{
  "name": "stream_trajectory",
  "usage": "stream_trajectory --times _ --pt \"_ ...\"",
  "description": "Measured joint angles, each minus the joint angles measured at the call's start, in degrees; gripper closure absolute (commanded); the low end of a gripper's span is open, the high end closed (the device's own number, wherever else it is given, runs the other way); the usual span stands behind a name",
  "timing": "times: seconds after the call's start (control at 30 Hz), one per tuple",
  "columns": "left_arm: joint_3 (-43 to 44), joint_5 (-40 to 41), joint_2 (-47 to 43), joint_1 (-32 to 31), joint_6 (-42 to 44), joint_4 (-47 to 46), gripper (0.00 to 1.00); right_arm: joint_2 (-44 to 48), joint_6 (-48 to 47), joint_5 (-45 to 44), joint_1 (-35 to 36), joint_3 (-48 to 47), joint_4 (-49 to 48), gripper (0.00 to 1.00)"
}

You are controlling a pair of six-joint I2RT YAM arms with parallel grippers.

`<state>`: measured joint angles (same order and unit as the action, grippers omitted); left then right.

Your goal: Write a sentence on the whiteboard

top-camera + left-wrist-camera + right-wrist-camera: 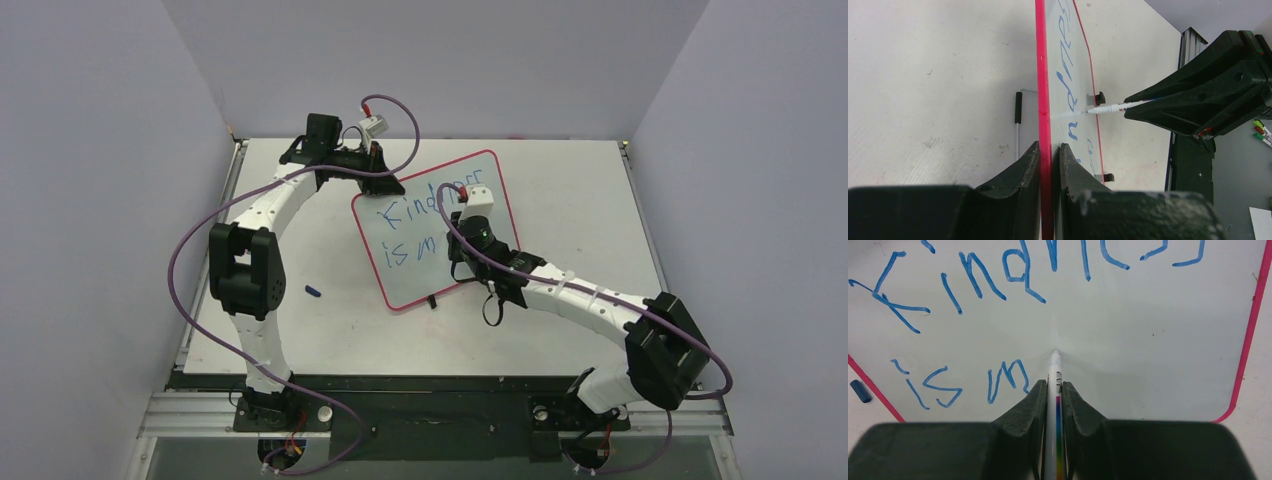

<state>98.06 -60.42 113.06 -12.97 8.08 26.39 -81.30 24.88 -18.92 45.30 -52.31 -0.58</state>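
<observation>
My right gripper (1053,386) clamps the marker (1054,365); the sentence (888,297) on the whiteboard (1148,340) stops at "Kindness is m", seemingly unfinished

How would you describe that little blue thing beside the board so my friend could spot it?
Find the red-rimmed whiteboard in the middle of the table. Off its lower left edge, between it and the left arm, lies a small blue piece, likely a pen cap. It is the only loose blue thing; the other blue is writing on the board.
</observation>
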Motion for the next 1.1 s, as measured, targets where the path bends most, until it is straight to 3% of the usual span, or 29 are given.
stream_trajectory --times 1.1 --pt "-0.1 0.8 0.1 0.2 0.0 0.1 1.00 -2.6 1.7 2.9 0.5 -1.1 -2.6 1.00"
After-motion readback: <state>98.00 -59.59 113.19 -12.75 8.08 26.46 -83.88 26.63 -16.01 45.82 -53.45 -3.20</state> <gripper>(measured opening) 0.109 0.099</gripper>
